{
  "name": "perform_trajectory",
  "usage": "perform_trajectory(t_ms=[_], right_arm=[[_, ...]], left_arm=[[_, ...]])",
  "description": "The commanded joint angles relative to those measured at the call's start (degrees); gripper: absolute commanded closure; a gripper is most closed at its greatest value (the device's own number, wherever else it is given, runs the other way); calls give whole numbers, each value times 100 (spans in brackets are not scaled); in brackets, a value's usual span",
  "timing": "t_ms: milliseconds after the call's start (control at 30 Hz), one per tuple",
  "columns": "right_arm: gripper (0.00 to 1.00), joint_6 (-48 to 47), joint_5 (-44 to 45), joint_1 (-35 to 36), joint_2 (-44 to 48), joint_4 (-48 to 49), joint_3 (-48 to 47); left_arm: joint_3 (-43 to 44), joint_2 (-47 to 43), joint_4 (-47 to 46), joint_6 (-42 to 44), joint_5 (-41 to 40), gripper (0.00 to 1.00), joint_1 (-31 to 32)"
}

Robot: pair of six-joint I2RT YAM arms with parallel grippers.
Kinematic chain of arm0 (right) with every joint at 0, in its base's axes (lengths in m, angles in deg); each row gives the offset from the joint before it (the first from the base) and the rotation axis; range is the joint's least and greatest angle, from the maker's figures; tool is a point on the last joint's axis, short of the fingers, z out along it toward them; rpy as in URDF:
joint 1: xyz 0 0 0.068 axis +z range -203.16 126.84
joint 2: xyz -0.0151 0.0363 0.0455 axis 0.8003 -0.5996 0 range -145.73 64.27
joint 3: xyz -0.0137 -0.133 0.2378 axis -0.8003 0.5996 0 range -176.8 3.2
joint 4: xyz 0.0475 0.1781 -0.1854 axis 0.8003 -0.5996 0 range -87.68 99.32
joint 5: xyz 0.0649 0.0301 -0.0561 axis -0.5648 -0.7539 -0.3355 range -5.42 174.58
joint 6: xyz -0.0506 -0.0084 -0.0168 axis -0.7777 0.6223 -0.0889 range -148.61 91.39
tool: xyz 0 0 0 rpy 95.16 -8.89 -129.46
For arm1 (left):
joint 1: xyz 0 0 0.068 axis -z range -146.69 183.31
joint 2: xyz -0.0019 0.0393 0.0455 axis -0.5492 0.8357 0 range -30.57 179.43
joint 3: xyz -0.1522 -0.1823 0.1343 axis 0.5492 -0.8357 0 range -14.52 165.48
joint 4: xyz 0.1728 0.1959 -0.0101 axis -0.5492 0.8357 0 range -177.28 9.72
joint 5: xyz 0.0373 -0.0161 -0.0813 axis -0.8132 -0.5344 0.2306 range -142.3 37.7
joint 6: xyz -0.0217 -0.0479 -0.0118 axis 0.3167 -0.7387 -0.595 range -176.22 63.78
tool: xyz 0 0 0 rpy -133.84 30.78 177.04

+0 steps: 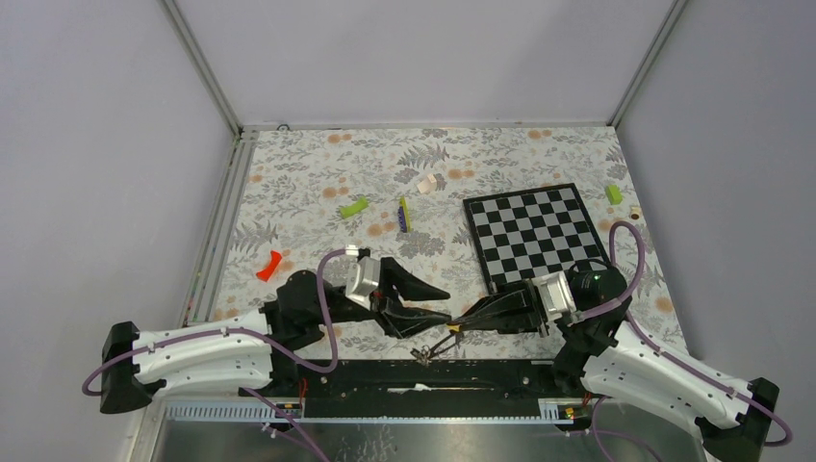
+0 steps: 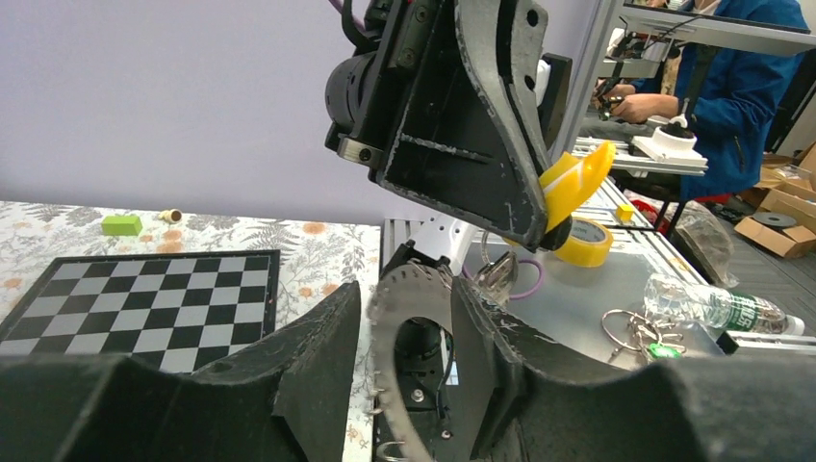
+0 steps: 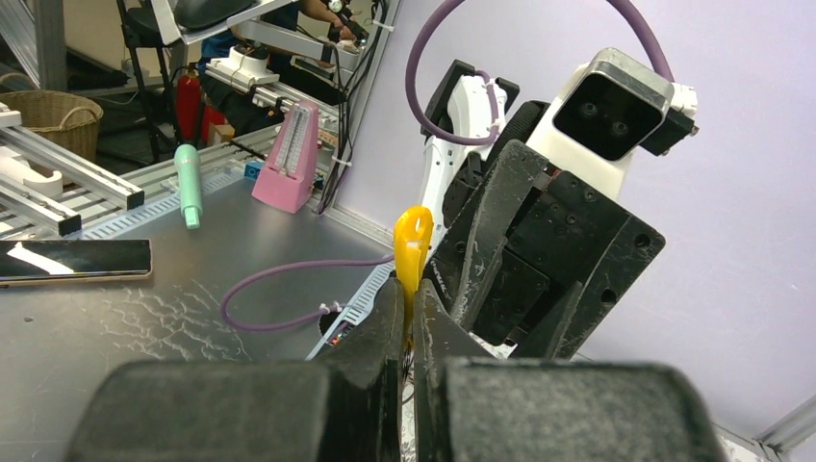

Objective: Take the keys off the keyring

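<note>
The right gripper (image 3: 404,313) is clamped on the yellow key tag (image 3: 412,239), which stands upright, facing the left gripper (image 2: 409,289) just beyond. The keyring (image 2: 383,322) hangs outside the left jaws, which stand partway apart over the near edge of the table (image 1: 318,192).

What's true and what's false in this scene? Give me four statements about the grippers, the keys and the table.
The right gripper is shut on a yellow key tag. True.
The keyring hangs outside the fingers of the left gripper. True.
The red key tag lies on the chessboard. False: it lies on the floral tablecloth, far left of the board.
Both lime-green blocks sit on the chessboard. False: both lie off it.
</note>
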Motion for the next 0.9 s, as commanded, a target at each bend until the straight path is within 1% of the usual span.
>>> perform_trajectory(t_ms=[0,267,633,867], right_arm=[[100,82,-81,18,36,397,-337],[100,91,-104,26,1,387,-361],[100,91,-86,27,-14,381,-359],[100,82,-61,27,-27,361,-343]], left_arm=[[-45,-36,-601,19,-356,55,21],[-73,79,-702,19,-476,55,21],[195,494,-654,-66,40,53,38],[128,372,-798,-87,215,52,56]])
